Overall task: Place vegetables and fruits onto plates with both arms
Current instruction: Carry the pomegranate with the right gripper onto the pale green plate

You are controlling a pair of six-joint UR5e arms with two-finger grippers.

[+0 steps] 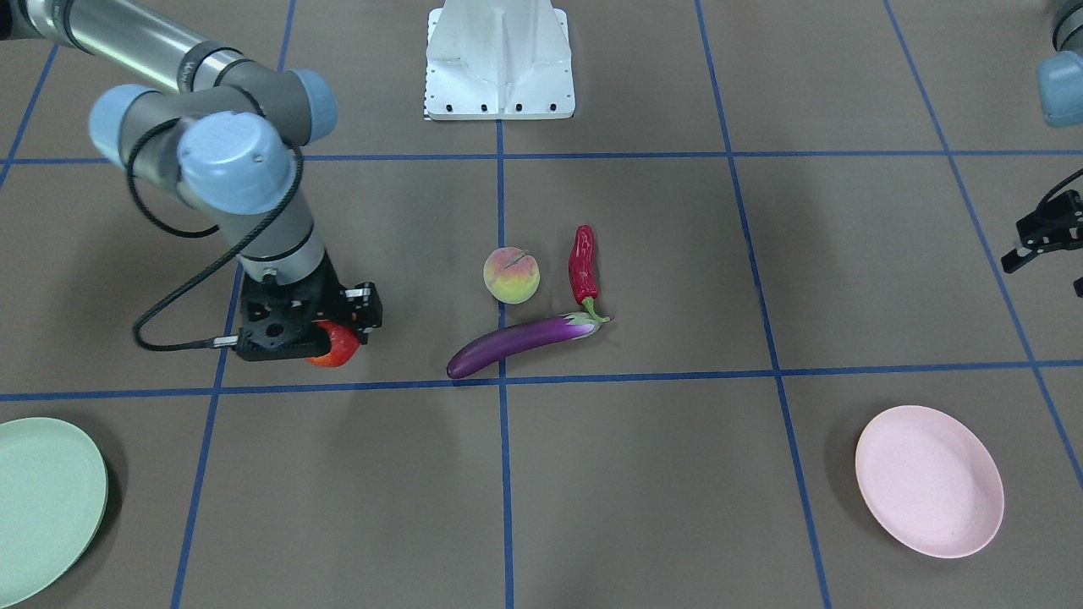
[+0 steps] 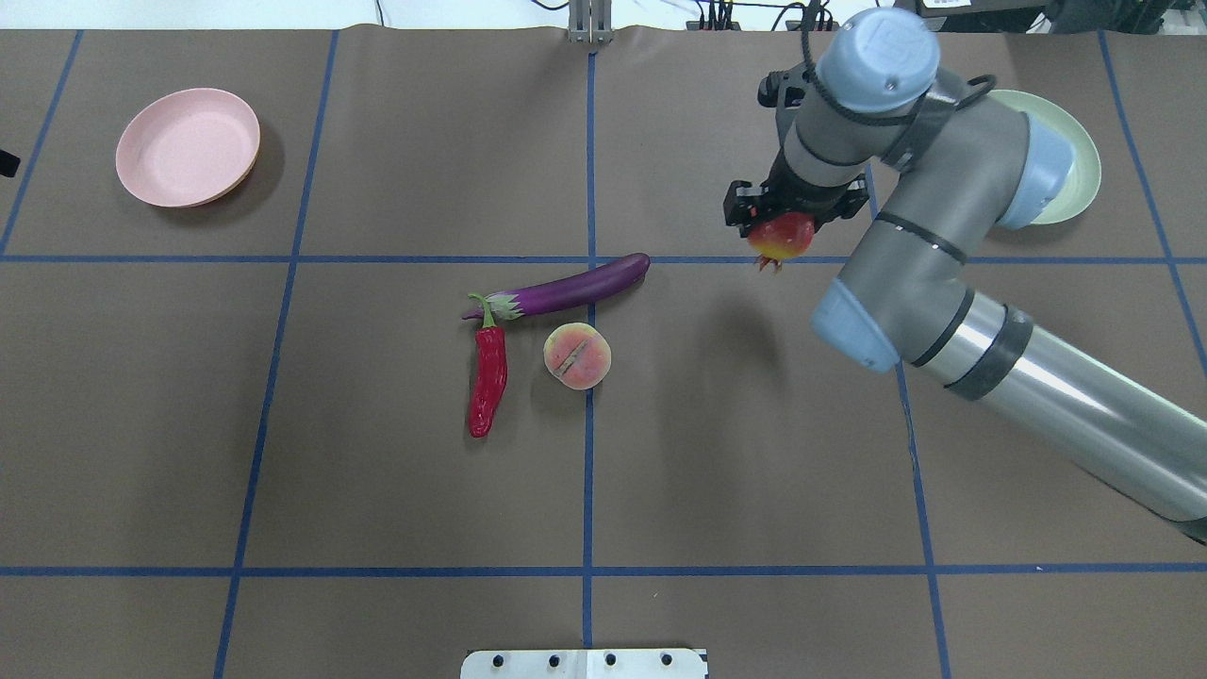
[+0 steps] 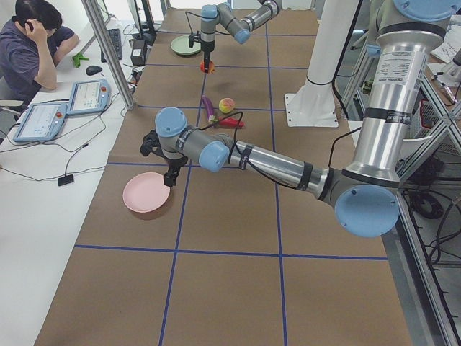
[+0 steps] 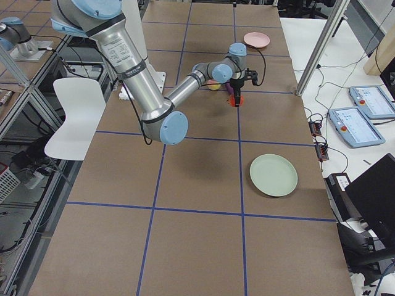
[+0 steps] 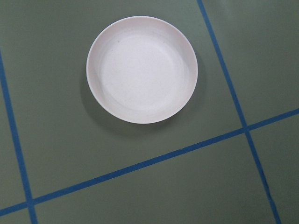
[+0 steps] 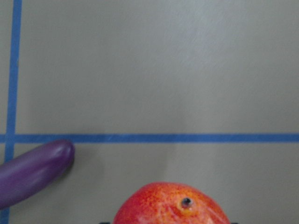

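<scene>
My right gripper (image 2: 781, 231) is shut on the round red-orange speckled fruit (image 1: 337, 345) and holds it above the table; the fruit fills the bottom of the right wrist view (image 6: 173, 205). The purple eggplant (image 2: 566, 288), the red chili pepper (image 2: 488, 377) and the yellow-green peach (image 2: 577, 356) lie together at the table's middle. The pale green plate (image 2: 1080, 165) is partly hidden behind the right arm. My left gripper (image 1: 1045, 275) hangs open and empty near the pink plate (image 5: 142, 69), which also shows in the overhead view (image 2: 188, 146).
The white base block (image 1: 499, 63) stands at the robot's edge of the table. Blue tape lines grid the brown table. An operator (image 3: 36, 43) sits at a side desk with tablets (image 3: 90, 96), beyond the table's edge.
</scene>
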